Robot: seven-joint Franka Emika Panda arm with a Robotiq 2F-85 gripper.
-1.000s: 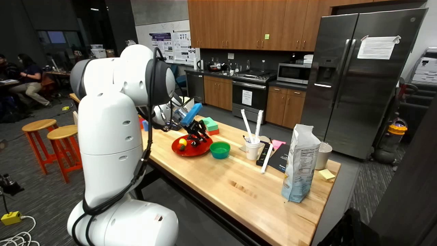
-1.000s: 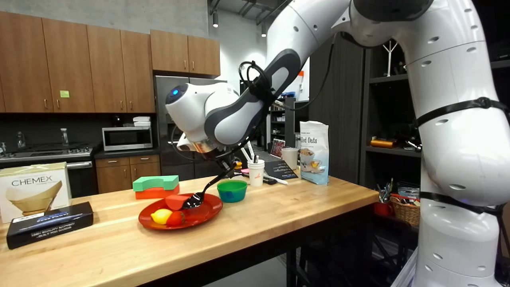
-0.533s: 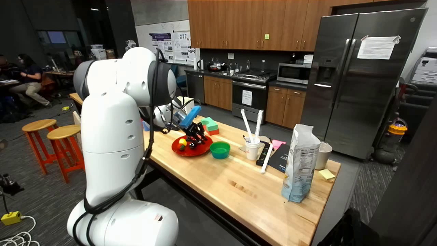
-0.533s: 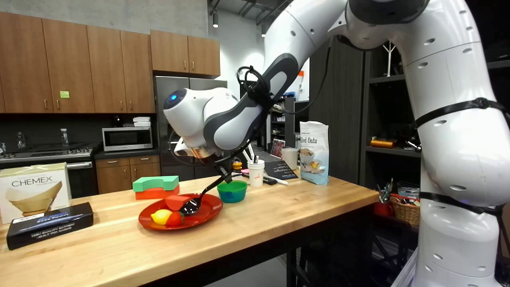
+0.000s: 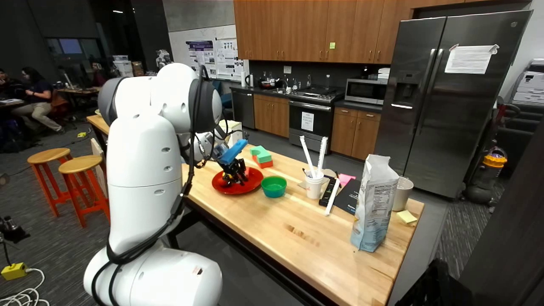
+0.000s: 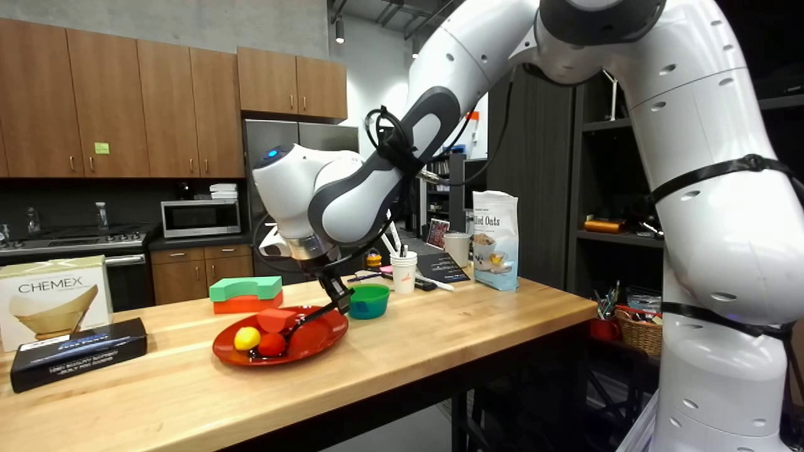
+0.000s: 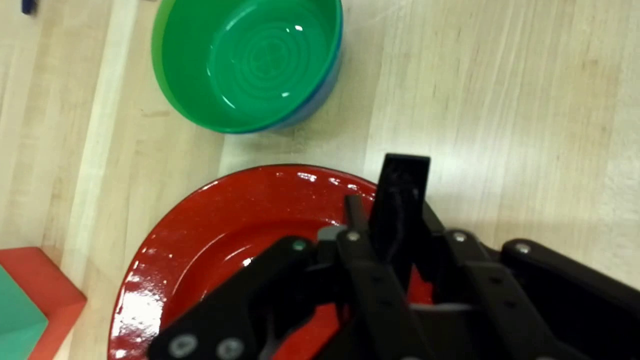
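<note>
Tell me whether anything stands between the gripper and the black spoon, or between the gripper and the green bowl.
Nothing visible does. The gripper is shut on the handle of the black spoon. Toward the green bowl, the wrist view shows only the rim of the red plate and the tabletop.

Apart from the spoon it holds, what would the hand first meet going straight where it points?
Probably the red plate, at its rim; perhaps the tabletop just beyond, since depth below the hand is unclear.
</note>
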